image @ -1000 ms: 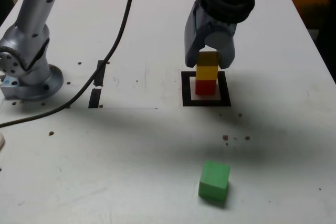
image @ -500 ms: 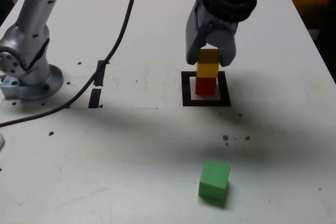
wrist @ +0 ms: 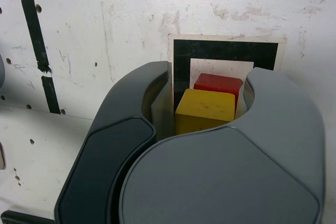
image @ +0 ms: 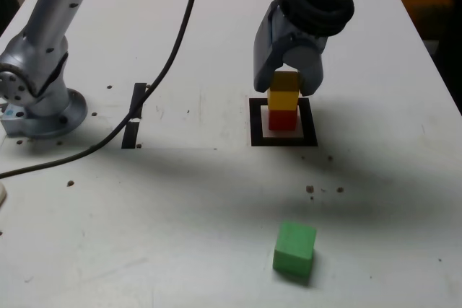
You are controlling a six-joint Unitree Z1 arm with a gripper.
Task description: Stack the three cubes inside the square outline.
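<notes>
As it angles downward, the claw narrowly flanks the yellow cube, grip unclear.

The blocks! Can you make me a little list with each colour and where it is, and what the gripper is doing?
red: inside the black square
yellow: above red, between the gripper's fingers
green: on the table, outside the square, nearer the bottom of the exterior view
gripper: around yellow; can't tell if it is squeezing
stack: green not on it
</notes>
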